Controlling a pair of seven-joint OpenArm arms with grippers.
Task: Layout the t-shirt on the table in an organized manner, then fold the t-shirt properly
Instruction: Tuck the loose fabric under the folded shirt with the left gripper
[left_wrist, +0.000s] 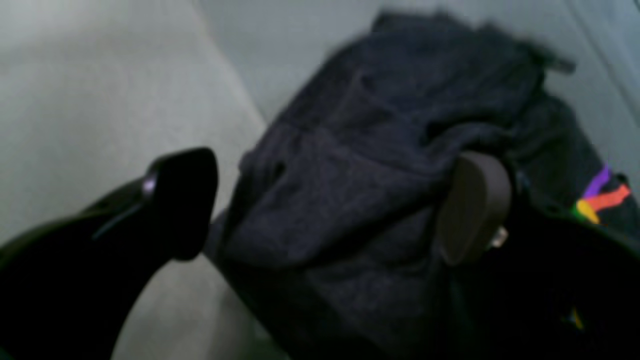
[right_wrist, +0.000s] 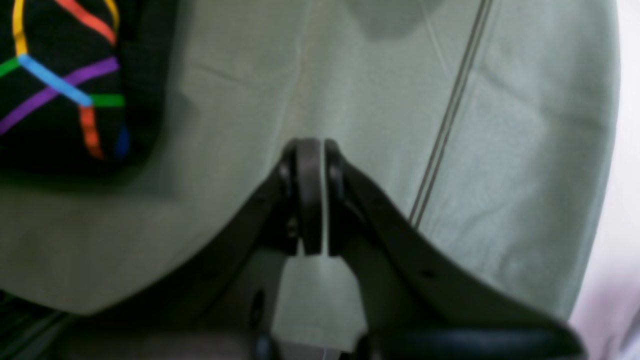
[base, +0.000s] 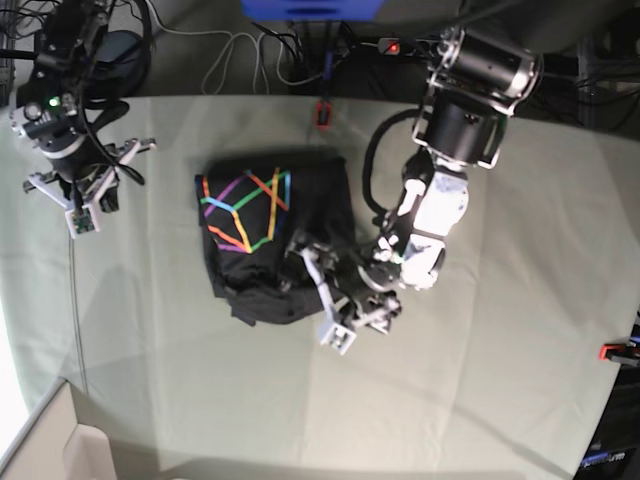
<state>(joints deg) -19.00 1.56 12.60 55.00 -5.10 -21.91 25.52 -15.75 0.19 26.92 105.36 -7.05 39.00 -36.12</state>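
- The t-shirt (base: 270, 235) lies on the table (base: 520, 340) a little left of centre in the base view, bunched into a rough, thick rectangle rather than spread flat
- Its rainbow line print (base: 245, 208) faces up on the upper left part of the heap; the lower and right parts are plain dark cloth, rumpled and doubled over
- The left gripper (base: 315, 262) is at the shirt's lower right edge, its arm reaching in from the top right of the base view
- In the left wrist view the left gripper (left_wrist: 325, 207) stands wide open, with a hump of dark cloth between the two fingers; one finger (left_wrist: 182, 200) is over bare table beside the cloth, the other (left_wrist: 472, 207) is against or in the folds
- The fingers are not pressed together on the cloth, so nothing is held; that view is blurred, and whether the pads touch the cloth I cannot tell
- A bit of the print (left_wrist: 600, 197) shows at the right edge of that view
- The right gripper (right_wrist: 312, 150) is closed, pads together with nothing between them, above bare table
- In its wrist view the shirt (right_wrist: 140, 75) and print (right_wrist: 60, 85) fill the upper left corner, well apart from the fingers
- In the base view the right arm (base: 70, 130) sits at the table's upper left, apart from the shirt
- Red clamps show at the far edge (base: 323, 112) and the right edge (base: 612, 351) of the table
- The table cloth is pale grey-green and creased
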